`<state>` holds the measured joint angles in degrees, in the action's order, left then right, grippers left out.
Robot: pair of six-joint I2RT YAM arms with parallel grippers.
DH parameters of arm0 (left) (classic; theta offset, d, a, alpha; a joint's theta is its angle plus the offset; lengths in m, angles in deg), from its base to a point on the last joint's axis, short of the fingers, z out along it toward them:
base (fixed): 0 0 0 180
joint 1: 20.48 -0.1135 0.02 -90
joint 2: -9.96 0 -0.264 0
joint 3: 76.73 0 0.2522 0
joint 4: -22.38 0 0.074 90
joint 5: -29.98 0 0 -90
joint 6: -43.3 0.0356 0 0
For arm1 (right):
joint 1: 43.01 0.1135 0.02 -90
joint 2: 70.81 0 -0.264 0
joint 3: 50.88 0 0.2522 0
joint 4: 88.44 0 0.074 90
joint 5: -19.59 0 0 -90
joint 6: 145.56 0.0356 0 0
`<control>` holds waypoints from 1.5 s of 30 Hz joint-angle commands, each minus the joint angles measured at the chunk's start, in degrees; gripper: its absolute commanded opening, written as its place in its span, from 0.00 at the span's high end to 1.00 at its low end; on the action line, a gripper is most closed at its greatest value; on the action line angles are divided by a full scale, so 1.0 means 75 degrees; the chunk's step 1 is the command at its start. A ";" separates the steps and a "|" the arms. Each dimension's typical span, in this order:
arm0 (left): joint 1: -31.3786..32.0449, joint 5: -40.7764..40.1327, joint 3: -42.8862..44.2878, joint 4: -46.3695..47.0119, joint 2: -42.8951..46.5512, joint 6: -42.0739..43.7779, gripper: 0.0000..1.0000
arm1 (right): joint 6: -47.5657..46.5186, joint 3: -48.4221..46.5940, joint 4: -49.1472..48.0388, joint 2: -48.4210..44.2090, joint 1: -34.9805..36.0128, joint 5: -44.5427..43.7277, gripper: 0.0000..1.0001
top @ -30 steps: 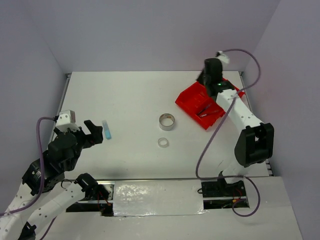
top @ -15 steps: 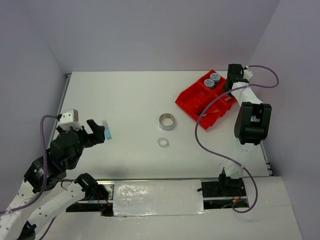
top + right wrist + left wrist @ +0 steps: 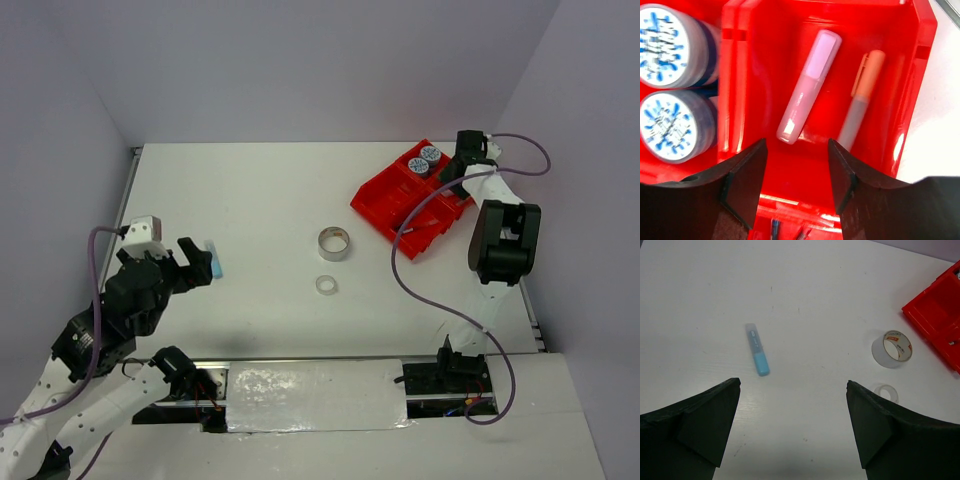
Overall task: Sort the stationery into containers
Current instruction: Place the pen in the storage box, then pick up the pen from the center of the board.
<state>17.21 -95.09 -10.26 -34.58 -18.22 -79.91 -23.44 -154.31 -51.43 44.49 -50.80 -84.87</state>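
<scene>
Containers number one: a red divided tray [image 3: 385, 205] at the far right of the table [image 3: 260, 200]. Both grippers are open and empty, the right gripper [image 3: 796, 145] over the tray, the left gripper [image 3: 793, 385] near one blue tube [image 3: 757, 356]. Two patterned-lid tubs [image 3: 667, 42] share a compartment. One silvery tape roll [image 3: 334, 242] and one clear tape ring [image 3: 326, 285] lie mid-table. One pink tube [image 3: 802, 100] and one orange marker [image 3: 862, 97] share the next compartment. Dark tips [image 3: 775, 227] at the wrist view's lower edge are cut off and hard to make out.

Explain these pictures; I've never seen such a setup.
Two robot arms are bolted at the near edge of a table. One picture looks down from above; the other two come from wrist cameras, so their dark shapes are fingers. The left gripper, open and empty, hangs near a blue tube; a silvery tape roll and a clear tape ring lie mid-table. The right gripper, also open, hovers over the red tray, which holds two round tubs, a pink tube and an orange pen.
</scene>
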 commanded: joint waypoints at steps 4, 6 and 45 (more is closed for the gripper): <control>-0.0103 -0.0783 0.0132 -0.0074 -0.0506 -0.0620 0.01 | -0.0356 -0.0267 -0.0076 -0.1427 0.0533 0.0556 0.40; -0.0197 -0.0844 0.0273 -0.0648 -0.1115 -0.1681 0.01 | -0.0754 0.0095 -0.0227 -0.2141 0.0955 0.0662 0.38; -0.2215 0.2858 -0.1332 0.2959 -0.6429 -0.1572 1.00 | -0.0405 0.6342 -0.1938 -0.8296 0.6863 0.1953 0.25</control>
<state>-3.77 -78.17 -19.87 -10.50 -73.98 -93.16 -29.45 -108.28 -59.61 -17.78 0.37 -68.26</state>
